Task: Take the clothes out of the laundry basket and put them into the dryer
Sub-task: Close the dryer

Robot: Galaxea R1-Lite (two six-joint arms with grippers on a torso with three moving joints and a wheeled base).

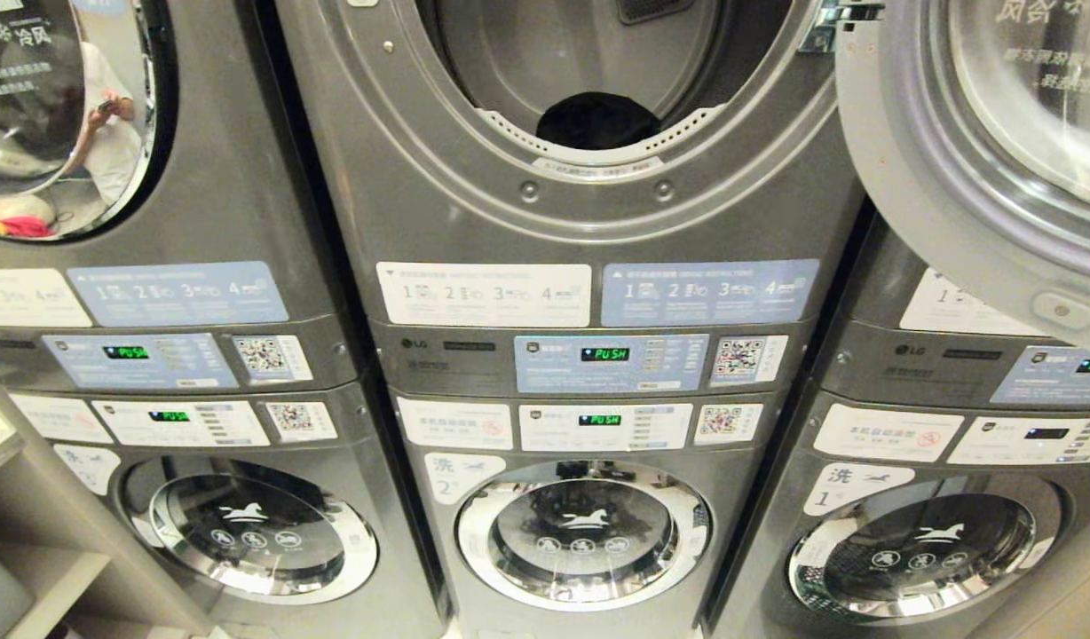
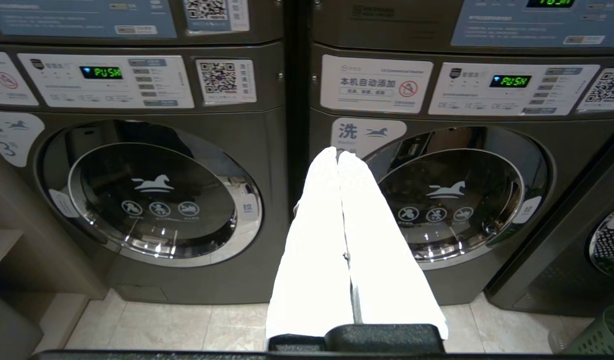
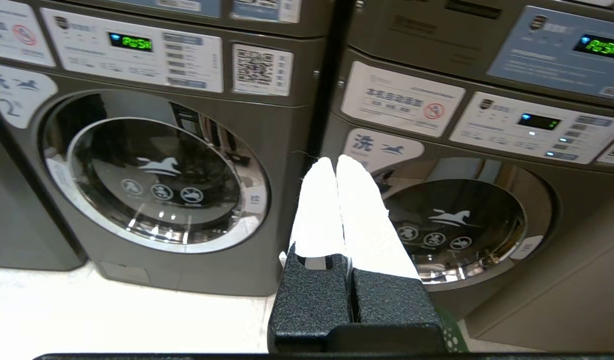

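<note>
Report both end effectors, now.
Left end effector: closed, holding nothing, in front of the lower washers.
Right end effector: closed, holding nothing, also in front of the lower washers.

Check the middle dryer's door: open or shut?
Open: the dryer door is swung aside, exposing the drum opening with dark clothing inside.

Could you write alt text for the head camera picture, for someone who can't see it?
The middle dryer stands open, a dark garment lying in its drum, its door swung out at right. Below and beside it are grey stacked machines with shut washer doors and green PUSH displays. No robot arm shows.
</note>
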